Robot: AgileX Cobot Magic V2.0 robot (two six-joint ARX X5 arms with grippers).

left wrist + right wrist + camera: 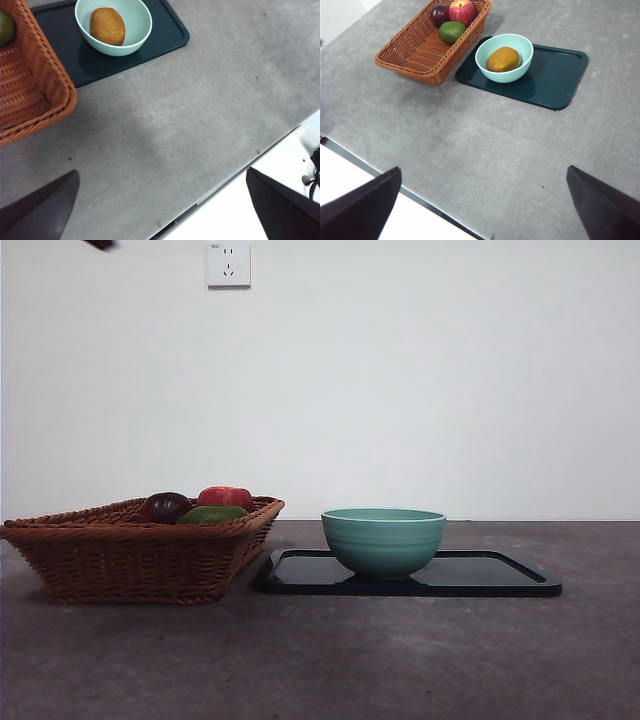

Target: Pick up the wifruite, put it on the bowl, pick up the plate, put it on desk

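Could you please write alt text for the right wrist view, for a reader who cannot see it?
An orange-brown wifruite lies in a teal bowl on a black tray. Beside it, a wicker basket holds three fruits on the grey desk.

The left gripper showed two matte black jaws, broad wedge shapes tapering to blunt points, plain and unmarked. The right gripper looked the same: flat, dark, smooth-faced jaws, no screws or cables visible.
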